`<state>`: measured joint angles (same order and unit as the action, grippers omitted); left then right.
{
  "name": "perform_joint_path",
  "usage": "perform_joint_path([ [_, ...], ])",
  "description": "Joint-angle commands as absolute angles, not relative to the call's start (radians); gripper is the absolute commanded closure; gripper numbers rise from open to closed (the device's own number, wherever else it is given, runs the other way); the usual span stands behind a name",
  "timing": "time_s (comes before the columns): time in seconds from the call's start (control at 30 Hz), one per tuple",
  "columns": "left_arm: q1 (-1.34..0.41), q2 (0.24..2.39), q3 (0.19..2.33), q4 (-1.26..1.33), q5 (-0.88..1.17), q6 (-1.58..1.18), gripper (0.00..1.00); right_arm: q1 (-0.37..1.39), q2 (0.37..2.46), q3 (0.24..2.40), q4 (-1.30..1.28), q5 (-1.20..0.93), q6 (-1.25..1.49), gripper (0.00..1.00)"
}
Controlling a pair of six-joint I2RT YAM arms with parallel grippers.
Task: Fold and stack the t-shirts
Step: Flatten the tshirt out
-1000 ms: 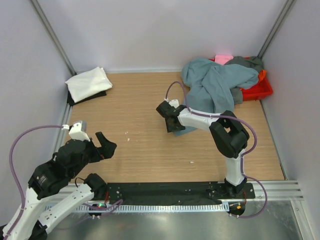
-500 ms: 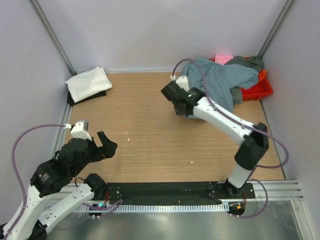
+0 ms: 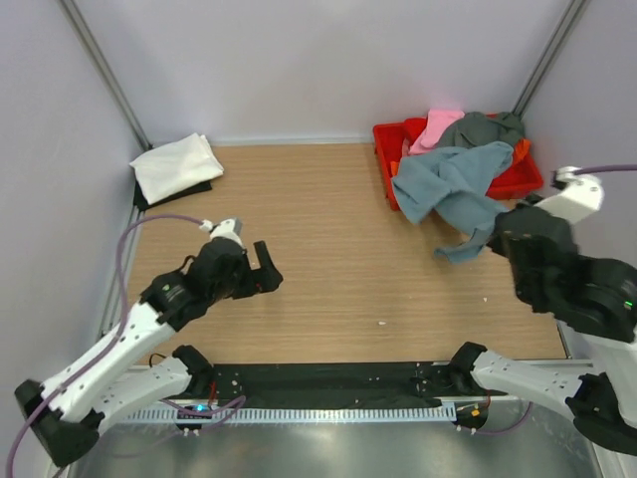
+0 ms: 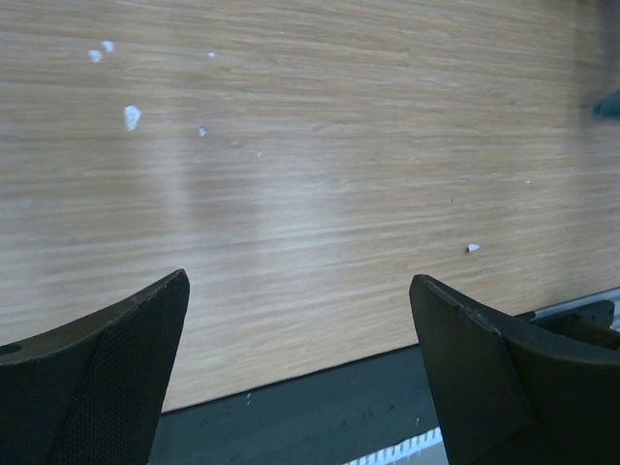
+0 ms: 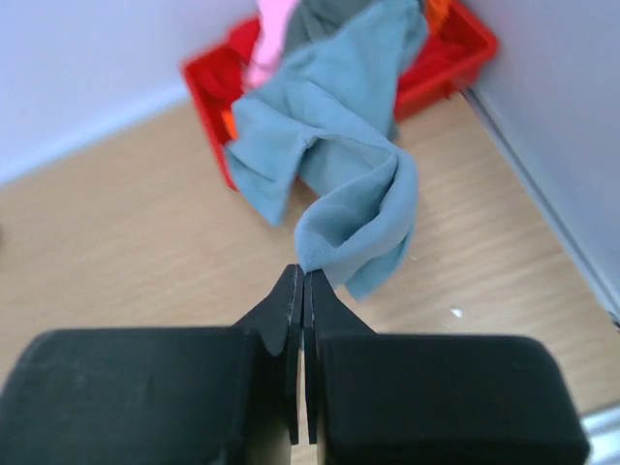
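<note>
l gripper (image 4: 298, 281) over bare wood table (image 3: 318, 219), jaws wide apart, nothing btwn. r gripper (image 5: 302, 276) pinched tight on edge of blue-grey t-shirt (image 3: 448, 184); cloth trails back into red crate (image 3: 388, 139), far r corner. pink t-shirt (image 3: 433, 124), dark grey t-shirt (image 3: 483, 127), orange t-shirt (image 3: 522, 151) in crate. white t-shirt (image 3: 177, 167) folded, far l.

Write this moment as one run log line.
left gripper open over table | right gripper shut on blue-grey t-shirt trailing from red crate | white t-shirt folded
</note>
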<state>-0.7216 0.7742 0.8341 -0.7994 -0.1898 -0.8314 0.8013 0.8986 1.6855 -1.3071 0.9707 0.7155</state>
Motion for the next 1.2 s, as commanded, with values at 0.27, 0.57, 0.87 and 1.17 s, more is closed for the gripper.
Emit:
perform_joint_path([
  [0.27,-0.850,1.547,1.203,-0.230,-0.089,-0.744,0.03,0.805,0.838,1.569,-1.416,1.155,0.727,0.99],
  [0.57,-0.838,2.179,1.753,-0.106,0.089,-0.767,0.00,0.805,0.755,1.304,-1.258,0.959,0.724,0.99],
  [0.87,-0.804,2.440,1.968,0.051,0.221,-0.894,0.00,0.805,0.738,1.198,-1.181,0.891,0.683,0.99],
  [1.17,-0.792,2.534,2.042,0.126,0.212,-0.934,0.09,0.807,0.738,1.194,-1.150,0.891,0.640,0.99],
])
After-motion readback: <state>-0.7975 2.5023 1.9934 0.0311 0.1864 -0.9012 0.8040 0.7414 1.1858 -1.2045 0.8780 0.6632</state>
